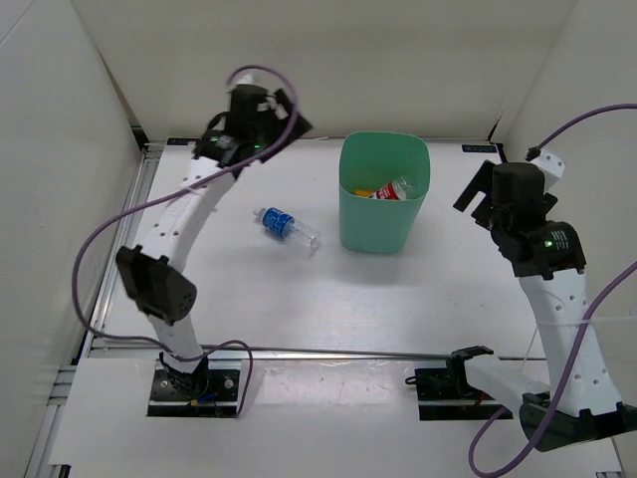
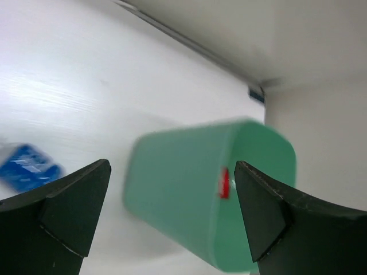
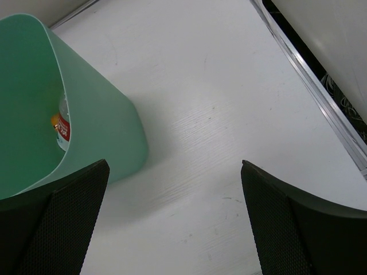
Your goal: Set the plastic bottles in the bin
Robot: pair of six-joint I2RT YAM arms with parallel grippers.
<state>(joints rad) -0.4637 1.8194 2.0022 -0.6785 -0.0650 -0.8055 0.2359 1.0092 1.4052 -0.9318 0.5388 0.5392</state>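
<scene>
L fingers point(image 2: 63, 217) are spread wide w/ nothing held btwn them. My L wrist view is smeared, but the bin point(image 2: 183, 189) sits in the gap btwn the two tips, seen at a slant, its mouth toward the R-hand tip. The blue-label bottle point(image 2: 26, 169) shows only at the far L edge of that view, outside the gap, just above the L-hand tip.

From the top cam, that blue-label bottle lies on its side on the surface point(image 1: 299, 299). It is just L of the bin and not touching it. The L fingers hang over the back of the surface, behind the bottle and apart from it; height I can't judge.

R fingers point(image 3: 304, 229) are also wide open and hold nothing. In the R wrist view only bare surface lies btwn the tips. The bin stands to the L, its lower wall just by the L-hand tip; contact I can't tell. Top cam puts the R fingers to the R of the bin w/ a clear gap.

Inside the bin I see the red-label bottle point(image 1: 395, 189) lying tilted, and beside it the orange bottle point(image 1: 363, 192), mostly hidden by the rim.
</scene>
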